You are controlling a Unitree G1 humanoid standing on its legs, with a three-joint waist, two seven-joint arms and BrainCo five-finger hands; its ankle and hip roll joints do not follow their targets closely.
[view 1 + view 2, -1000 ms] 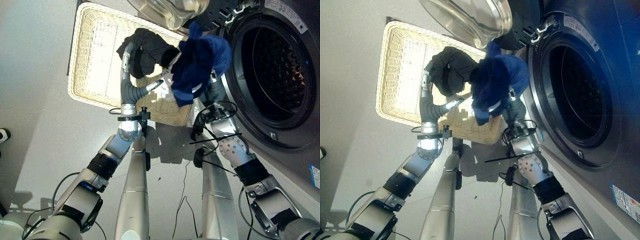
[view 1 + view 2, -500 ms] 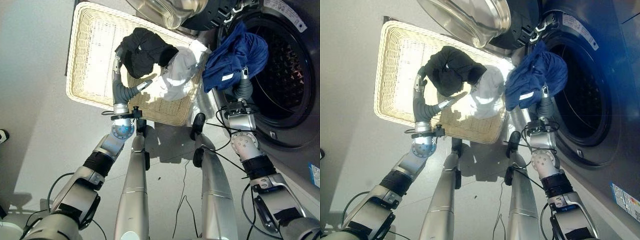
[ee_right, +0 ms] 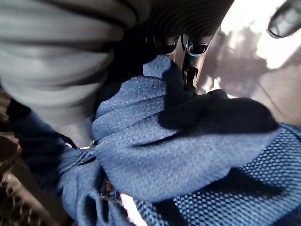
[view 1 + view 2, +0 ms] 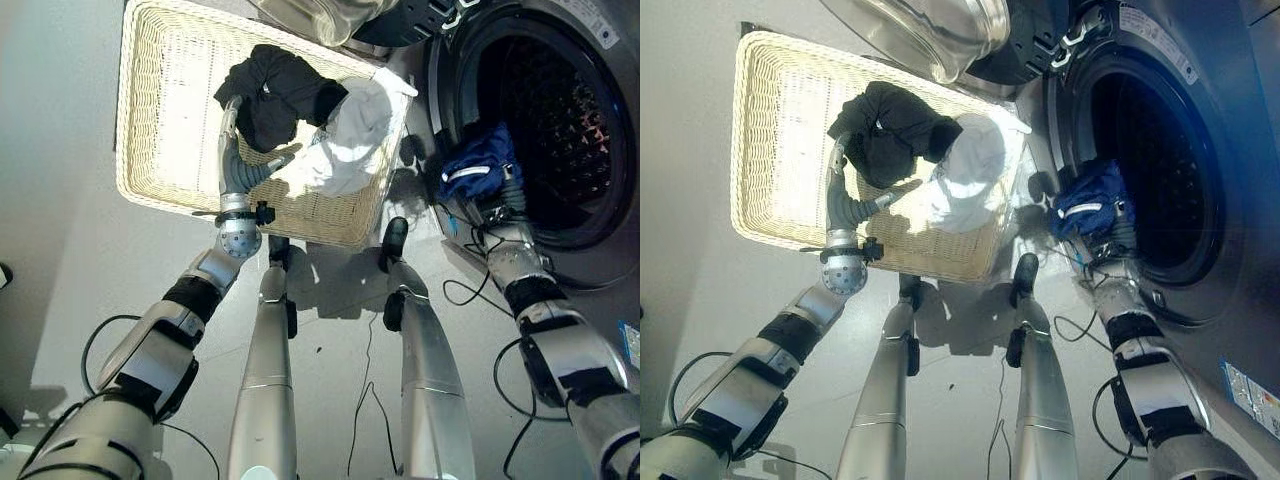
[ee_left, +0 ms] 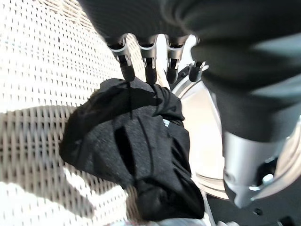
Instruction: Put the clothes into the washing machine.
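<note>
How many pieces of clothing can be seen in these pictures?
3. A black garment and a white garment lie in the wicker basket. A blue garment is at the washing machine's opening, in the right robot hand. More may be hidden.

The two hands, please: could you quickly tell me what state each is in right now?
Left hand: open, fingers straight above the black garment.
Right hand: shut on the blue garment.
</note>
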